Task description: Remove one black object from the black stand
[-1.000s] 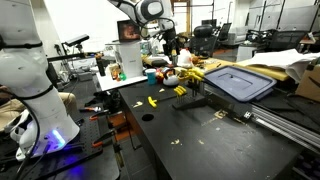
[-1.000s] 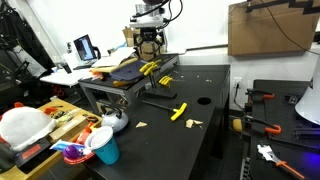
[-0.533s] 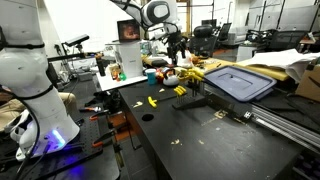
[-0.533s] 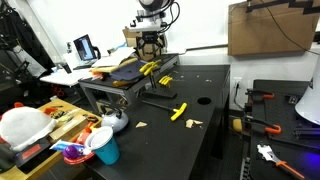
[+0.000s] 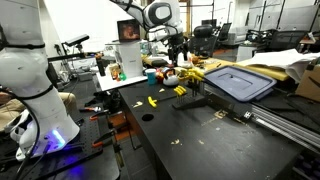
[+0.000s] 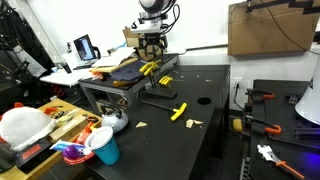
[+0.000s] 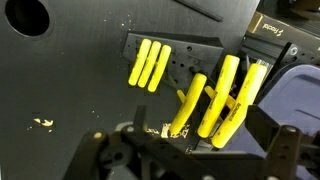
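My gripper (image 7: 190, 158) hangs over black stand (image 7: 195, 62). Fingers (image 7: 283, 150) spread apart, nothing held. Pegs on stand look yellow, not black. Three flat pegs (image 7: 149, 64) lie at stand's far-left end in wrist view. Three leaning pegs (image 7: 220, 95) sit nearer, in line with gap between fingers. In exterior view, gripper (image 6: 151, 42) sits above pegs, apart.

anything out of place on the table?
Yes: one yellow piece lies loose on the black table, apart from the stand carrying the other yellow pieces. Small pale scraps lie scattered near it.
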`<control>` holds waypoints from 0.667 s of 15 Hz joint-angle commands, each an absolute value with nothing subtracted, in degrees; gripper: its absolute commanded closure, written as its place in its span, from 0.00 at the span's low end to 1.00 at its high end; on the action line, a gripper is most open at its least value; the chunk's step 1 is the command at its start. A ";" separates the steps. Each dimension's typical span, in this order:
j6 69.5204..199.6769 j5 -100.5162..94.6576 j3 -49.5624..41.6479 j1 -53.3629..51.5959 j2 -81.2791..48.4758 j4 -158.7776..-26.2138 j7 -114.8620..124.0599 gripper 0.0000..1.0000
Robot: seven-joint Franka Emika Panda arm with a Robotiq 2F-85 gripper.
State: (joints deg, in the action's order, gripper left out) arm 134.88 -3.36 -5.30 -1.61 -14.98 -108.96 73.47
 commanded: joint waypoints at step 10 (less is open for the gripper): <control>132.59 1.43 -5.90 -0.41 -19.23 -105.65 74.30 0.00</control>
